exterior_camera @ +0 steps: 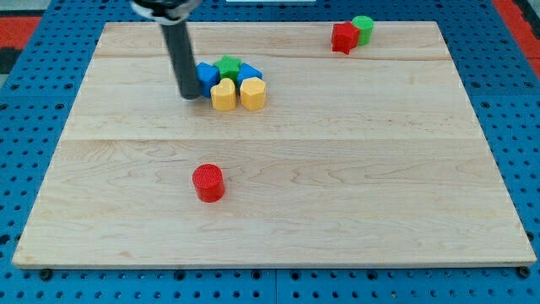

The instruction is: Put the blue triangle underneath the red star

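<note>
Starting on the wooden surface [278, 211], the task is judged barely begun: no claw is fitted, only a rod, so no open or closed state applies. My tip [191, 95] is seen touching the blue block [207, 76] at the cluster's left. The red star [343, 37] sits well apart at the view's top right, touching a green cylinder [363, 28]. Green star [227, 67], blue triangle [249, 73] and two yellow blocks [224, 95] [253, 93] crowd that block. A red cylinder [207, 182] lies clear.

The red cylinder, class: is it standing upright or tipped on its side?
Upright: the red cylinder shows its round flat top face upward, standing alone on the board.
</note>
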Available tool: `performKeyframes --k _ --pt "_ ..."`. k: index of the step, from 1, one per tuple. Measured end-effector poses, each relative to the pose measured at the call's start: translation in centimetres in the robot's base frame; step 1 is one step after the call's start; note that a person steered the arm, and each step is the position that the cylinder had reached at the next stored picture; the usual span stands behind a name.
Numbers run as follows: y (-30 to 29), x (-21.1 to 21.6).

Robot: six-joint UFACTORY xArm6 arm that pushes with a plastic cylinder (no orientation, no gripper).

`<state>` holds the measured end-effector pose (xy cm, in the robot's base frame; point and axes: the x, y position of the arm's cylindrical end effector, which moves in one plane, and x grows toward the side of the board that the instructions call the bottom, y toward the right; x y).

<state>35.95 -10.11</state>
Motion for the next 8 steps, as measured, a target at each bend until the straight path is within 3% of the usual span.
performKeyframes --k 2,4,6,8 --pt "4.8 -0.9" --pt "7.6 -4.8" --pt "15.6 -5.1" --pt "17.8 -3.4"
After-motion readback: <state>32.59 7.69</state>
